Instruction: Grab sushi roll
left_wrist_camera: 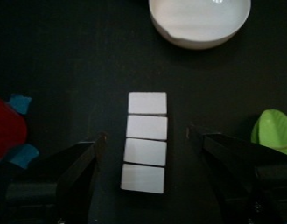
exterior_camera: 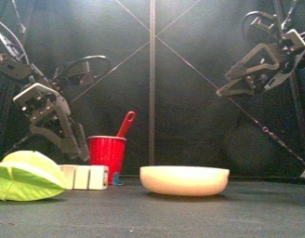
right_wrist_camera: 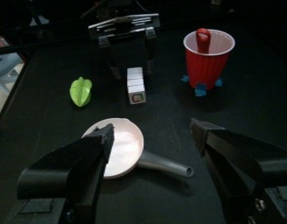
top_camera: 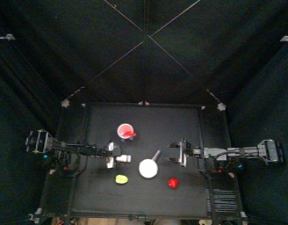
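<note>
Lab test pen — black curtains (top_camera: pixel 64 53), robot arms (top_camera: pixel 76 149).

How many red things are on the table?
2: the red cup, with a red utensil standing in it, near the table's back; a small red object near the front edge, right of the white dish.

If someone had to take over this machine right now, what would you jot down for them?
Left gripper: open, jaws on either side of the sushi roll, not closed on it.
Right gripper: open, empty, raised to the right of the white dish with a handle.
Sushi roll lies on the table, between the red cup and the green lump.
Done: left gripper lined up over the roll.
Left: close on the roll and lift.
</note>
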`<action>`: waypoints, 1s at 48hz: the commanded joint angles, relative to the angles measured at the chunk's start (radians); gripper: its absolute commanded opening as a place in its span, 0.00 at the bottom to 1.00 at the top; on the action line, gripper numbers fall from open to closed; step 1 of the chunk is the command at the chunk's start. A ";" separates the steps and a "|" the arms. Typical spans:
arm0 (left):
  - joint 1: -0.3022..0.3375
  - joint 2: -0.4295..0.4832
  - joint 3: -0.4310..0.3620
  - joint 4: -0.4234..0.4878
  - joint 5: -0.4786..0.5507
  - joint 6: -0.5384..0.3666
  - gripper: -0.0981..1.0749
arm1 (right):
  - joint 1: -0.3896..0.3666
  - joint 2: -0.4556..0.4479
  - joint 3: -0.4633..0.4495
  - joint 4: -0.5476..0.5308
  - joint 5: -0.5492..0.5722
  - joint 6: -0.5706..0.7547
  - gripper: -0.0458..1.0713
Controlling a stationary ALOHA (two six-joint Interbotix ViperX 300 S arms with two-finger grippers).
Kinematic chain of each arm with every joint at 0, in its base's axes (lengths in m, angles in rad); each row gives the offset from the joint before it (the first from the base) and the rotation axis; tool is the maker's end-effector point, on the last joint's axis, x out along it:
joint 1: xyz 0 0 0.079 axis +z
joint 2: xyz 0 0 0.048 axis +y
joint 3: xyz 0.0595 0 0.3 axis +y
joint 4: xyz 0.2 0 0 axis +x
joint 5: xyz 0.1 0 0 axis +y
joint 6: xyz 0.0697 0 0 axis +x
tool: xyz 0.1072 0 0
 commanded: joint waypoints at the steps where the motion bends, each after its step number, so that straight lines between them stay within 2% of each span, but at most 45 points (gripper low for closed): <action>1: 0.009 0.025 -0.032 0.003 0.005 0.000 0.96 | 0.002 -0.003 -0.008 0.002 -0.009 0.002 0.93; 21: 0.009 0.118 -0.094 0.014 0.112 -0.002 0.96 | 0.000 -0.003 -0.006 0.002 -0.009 0.002 0.93; 38: 0.014 0.149 -0.112 0.015 0.124 -0.002 0.96 | 0.002 -0.005 -0.005 0.002 -0.008 0.002 0.93; 48: 0.017 0.143 -0.114 0.015 0.124 -0.002 0.86 | 0.002 -0.003 -0.005 0.002 -0.008 0.002 0.93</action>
